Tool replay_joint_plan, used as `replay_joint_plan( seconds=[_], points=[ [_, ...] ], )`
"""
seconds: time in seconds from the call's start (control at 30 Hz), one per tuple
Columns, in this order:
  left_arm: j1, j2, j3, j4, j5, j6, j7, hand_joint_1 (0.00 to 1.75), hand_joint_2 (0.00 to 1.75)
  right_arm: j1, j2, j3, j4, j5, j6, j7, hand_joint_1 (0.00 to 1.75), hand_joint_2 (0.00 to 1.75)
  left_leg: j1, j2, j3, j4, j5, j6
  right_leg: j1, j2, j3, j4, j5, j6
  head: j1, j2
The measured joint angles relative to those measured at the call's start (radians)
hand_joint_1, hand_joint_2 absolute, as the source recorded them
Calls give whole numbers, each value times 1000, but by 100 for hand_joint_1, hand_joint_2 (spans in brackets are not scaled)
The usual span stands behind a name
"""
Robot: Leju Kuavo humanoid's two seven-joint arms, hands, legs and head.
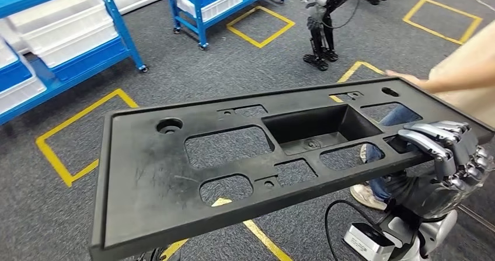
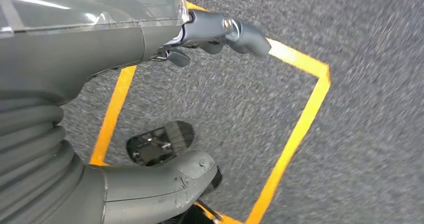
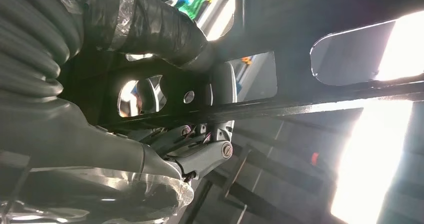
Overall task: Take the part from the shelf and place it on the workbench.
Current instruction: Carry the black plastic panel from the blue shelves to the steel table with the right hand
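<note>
The part is a long black plastic panel (image 1: 175, 173) with several rectangular cut-outs and a deep recessed pocket, held roughly level across the head view. My right hand (image 1: 449, 150) grips its near right edge, with the fingers curled over the top. In the right wrist view the panel (image 3: 300, 23) shows from below, clamped between the thumb (image 3: 155, 28) and the fingers (image 3: 200, 154). A person's hand (image 1: 408, 79) rests on the panel's far right corner. My left hand (image 2: 100, 48) hangs over the floor holding nothing, thumb (image 2: 165, 184) and fingers (image 2: 235, 31) apart.
Blue shelves with white bins (image 1: 64, 36) stand at the back left, and another blue shelf (image 1: 216, 1) is further back. A second robot (image 1: 321, 33) stands behind the panel. The person (image 1: 467, 68) is close at my right. Yellow tape squares (image 1: 260, 26) mark the grey carpet.
</note>
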Motion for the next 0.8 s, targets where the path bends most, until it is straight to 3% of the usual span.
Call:
replay_joint_plan(
  seconds=[0.07, 0.1, 0.17, 0.23, 0.27, 0.37, 0.43, 0.5, 0.53, 0.57, 0.6, 0.67, 0.73, 0.8],
  points=[
    [6, 0, 0, 0, 1, 1, 0, 0, 175, 4, 0, -2, 2, -7, 0, -7, 175, 175, -2, 28, -5, 1, 0, 0, -2, -10, -31, 83, -28, 4, 0, 0],
    [7, 0, 0, 0, 2, 2, 1, 0, 175, 5, 0, -4, 2, -10, 0, -11, 175, 175, -1, 41, -6, 3, -1, -1, -3, -14, -18, 71, -15, 6, 0, 0],
    [6, 0, 0, 0, 3, 4, 1, 0, 175, 7, 0, -8, 2, -13, 0, -15, 175, 175, -1, 62, -7, 10, -5, -6, -5, -40, 61, -54, 42, 7, 0, 0],
    [4, 0, 0, 0, 4, 3, 1, 0, 175, 7, 0, -11, 2, -13, 0, -17, 175, 175, -5, 78, -7, 19, -13, -16, 0, -74, 130, -169, 73, 0, 0, 0],
    [3, 1, 0, 0, 4, 3, 1, 0, 175, 7, 0, -12, 2, -13, 0, -17, 175, 175, -7, 85, -7, 24, -16, -21, 3, -82, 141, -193, 75, -5, 0, 0],
    [-1, 1, 0, 0, 8, 5, 0, 0, 175, 7, 0, -16, 1, -15, 0, -18, 175, 175, -7, 102, -5, 29, -23, -34, 6, -58, 137, -197, 77, -23, 0, 0],
    [-7, 2, 0, -1, 10, 6, -1, 0, 175, 3, 1, -19, 0, -17, 0, -19, 175, 175, -1, 69, -20, 69, -56, -45, 2, -39, 137, -200, 82, -34, 0, 0],
    [-9, 2, 1, -1, 11, 7, -1, 0, 175, 0, 4, -19, 0, -16, 0, -20, 175, 175, 3, 20, -69, 184, -120, -52, 0, -19, 135, -201, 85, -41, 0, 0],
    [-7, 2, 1, -1, 11, 6, 0, 0, 175, 0, 6, -19, 0, -14, 0, -20, 175, 175, 4, 9, -99, 249, -147, -54, 1, -8, 134, -201, 86, -43, 0, 0],
    [-6, 2, 1, -1, 11, 6, 0, 0, 175, 0, 7, -19, 0, -12, 0, -21, 175, 175, 4, 3, -121, 295, -158, -54, 2, 5, 134, -200, 86, -44, 0, 0],
    [-5, 2, 1, -1, 11, 6, 0, 0, 175, 0, 9, -19, 0, -10, 0, -21, 175, 175, 4, 0, -130, 309, -151, -52, 3, 19, 133, -198, 87, -44, 0, 0],
    [-6, 2, 1, -1, 11, 5, 0, 0, 175, -1, 10, -19, 0, -8, 0, -20, 175, 175, 4, -12, -98, 230, -86, -45, 3, 46, 133, -195, 87, -44, 0, 0],
    [-9, 3, 1, -1, 12, 4, 0, 0, 175, -2, 10, -20, 0, -7, 0, -19, 175, 175, 5, -57, -44, 104, -29, -36, 2, 71, 130, -192, 88, -41, 0, 0],
    [-12, 3, 1, -1, 12, 3, 0, 0, 175, -4, 11, -20, 0, -5, 0, -17, 175, 175, 4, -86, -20, 46, -17, -31, -2, 92, 122, -192, 94, -30, 0, 0]
  ],
)
